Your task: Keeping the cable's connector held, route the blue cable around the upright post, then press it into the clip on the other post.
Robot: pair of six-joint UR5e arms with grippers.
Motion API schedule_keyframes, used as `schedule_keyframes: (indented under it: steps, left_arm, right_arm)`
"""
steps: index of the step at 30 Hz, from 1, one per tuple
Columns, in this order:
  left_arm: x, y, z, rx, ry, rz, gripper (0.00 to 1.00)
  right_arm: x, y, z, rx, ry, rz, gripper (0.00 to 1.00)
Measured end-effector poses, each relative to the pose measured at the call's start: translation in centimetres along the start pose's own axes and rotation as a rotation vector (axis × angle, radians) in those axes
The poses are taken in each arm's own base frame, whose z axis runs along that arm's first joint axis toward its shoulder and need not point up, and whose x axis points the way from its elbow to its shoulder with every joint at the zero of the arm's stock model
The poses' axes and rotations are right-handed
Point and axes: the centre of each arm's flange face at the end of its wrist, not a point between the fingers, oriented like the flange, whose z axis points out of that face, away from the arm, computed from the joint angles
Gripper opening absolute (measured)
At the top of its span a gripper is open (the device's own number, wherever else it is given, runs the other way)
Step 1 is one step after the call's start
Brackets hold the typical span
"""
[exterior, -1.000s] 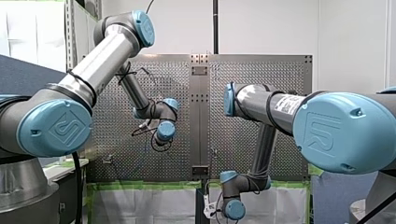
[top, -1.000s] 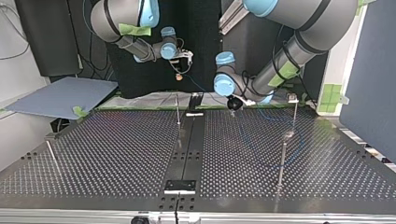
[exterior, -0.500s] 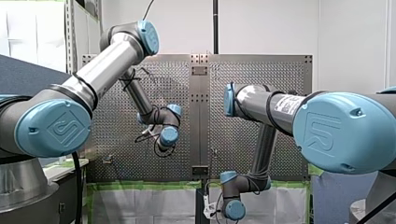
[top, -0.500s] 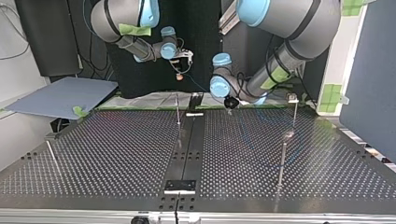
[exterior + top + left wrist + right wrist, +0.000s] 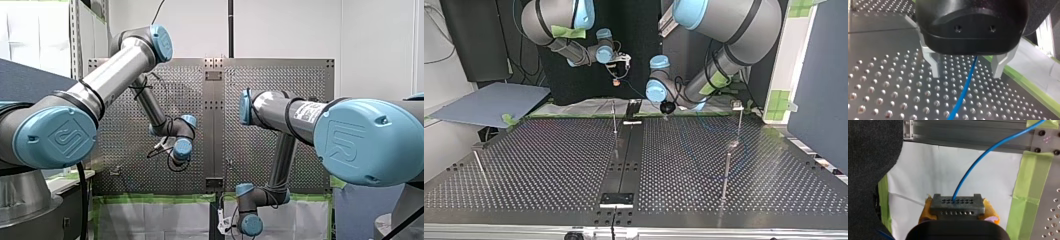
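My right gripper [image 5: 958, 208] is closed on the grey connector [image 5: 957, 204], its yellow pads [image 5: 991, 210] pressed against the block's two sides. The blue cable [image 5: 978, 157] leaves the connector's face and arcs away over a white sheet [image 5: 930, 167] edged with green tape [image 5: 1028, 195]. My left gripper [image 5: 966, 75] stands wide, with the cable running between its metal fingers [image 5: 933, 63] and touching neither, low over the perforated table [image 5: 885, 87]. In the top view this gripper hangs at the table's far edge, between a thin upright post [image 5: 614, 117] and a second post [image 5: 739, 125] bearing a clip [image 5: 737, 105].
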Motion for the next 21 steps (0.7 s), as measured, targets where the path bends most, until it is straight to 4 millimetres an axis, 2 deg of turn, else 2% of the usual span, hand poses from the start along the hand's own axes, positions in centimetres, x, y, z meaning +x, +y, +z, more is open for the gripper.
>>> schedule_keyframes:
  steps: [7,15,21]
  left_arm:
    - [0.8,-1.8,0.6,0.027,0.015,0.007,0.99]
    - [1.5,-2.7,1.1,0.043,0.028,-0.015,0.99]
    - [2.3,-4.6,1.2,0.067,0.041,-0.005,0.99]
  right_arm:
    - [0.0,0.0,0.0,0.002,0.000,0.000,0.00]
    - [0.0,-0.1,0.0,0.007,0.000,0.000,0.00]
    - [0.0,-0.2,0.0,0.014,0.000,-0.001,0.00]
